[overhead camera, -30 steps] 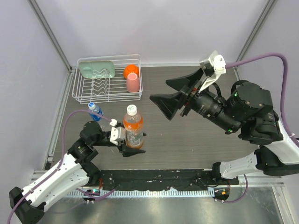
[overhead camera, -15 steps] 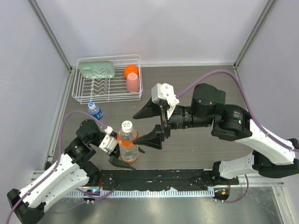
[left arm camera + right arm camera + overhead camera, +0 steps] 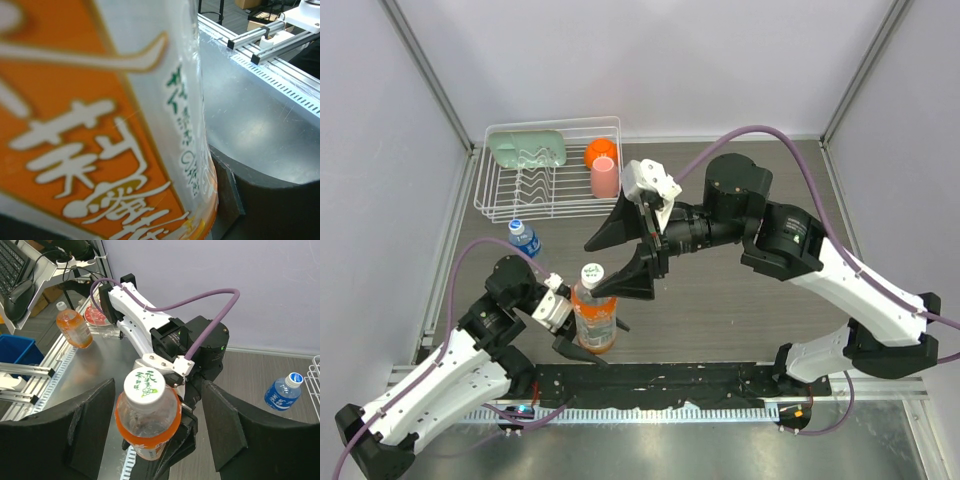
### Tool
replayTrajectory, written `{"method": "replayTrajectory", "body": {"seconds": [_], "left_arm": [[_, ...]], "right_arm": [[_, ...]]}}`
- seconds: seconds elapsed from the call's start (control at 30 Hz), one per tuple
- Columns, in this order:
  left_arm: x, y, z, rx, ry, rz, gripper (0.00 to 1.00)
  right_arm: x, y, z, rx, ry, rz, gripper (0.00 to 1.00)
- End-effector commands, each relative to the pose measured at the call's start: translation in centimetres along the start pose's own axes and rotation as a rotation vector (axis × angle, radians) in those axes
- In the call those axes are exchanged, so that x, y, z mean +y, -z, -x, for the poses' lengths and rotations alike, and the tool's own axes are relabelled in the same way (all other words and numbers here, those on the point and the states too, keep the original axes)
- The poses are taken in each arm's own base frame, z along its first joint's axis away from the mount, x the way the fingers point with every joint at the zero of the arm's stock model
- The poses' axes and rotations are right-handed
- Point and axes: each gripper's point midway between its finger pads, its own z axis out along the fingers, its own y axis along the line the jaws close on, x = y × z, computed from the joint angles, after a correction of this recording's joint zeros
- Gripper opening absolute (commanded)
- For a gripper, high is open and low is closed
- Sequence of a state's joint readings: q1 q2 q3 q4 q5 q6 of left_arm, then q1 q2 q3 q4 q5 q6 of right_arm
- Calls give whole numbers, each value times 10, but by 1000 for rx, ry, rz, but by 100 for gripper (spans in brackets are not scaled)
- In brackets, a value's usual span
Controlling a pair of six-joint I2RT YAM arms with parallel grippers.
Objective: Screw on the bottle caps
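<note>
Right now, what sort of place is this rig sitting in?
Probably a robot lab test cell, not a kitchen: plain enclosure walls around the table, a lone dish rack as a prop, and a keyboard on a desk beyond the aluminium rail.

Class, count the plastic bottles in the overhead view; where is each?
2. The orange bottle sits in the left gripper; the blue-label bottle stands beside the dish rack. Others may be hidden.

left arm (image 3: 450, 365) low, its fingers (image 3: 574, 348) seemingly clamped, right arm (image 3: 790, 250) stretched across, its fingers (image 3: 616, 228) spread wide
</note>
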State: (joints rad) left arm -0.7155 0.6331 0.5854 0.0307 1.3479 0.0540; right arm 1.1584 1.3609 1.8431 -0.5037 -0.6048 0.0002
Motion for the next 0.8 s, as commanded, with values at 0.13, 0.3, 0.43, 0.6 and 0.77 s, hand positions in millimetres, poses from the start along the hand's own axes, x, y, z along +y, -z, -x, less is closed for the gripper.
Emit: {"method": "replayTrajectory", "body": {"seconds": [0.13,0.3,0.43,0.6,0.77], "left_arm": [[0,1,10,-5,-54,-2,0],[5,1,8,0,-55,31,0],[6,1,8,-1,-62,36,0],[8,2,8,0,-67,45,0],[9,2,8,1,-70,56,0]], "right_arm": [[17,4,30,-105,6,120,59],[13,2,26,-94,-17,117,46],[7,1,17,-77,-35,96,50],[1,2,16,-77,-37,67,63],[4,1,15,-73,-42,89,50]]}}
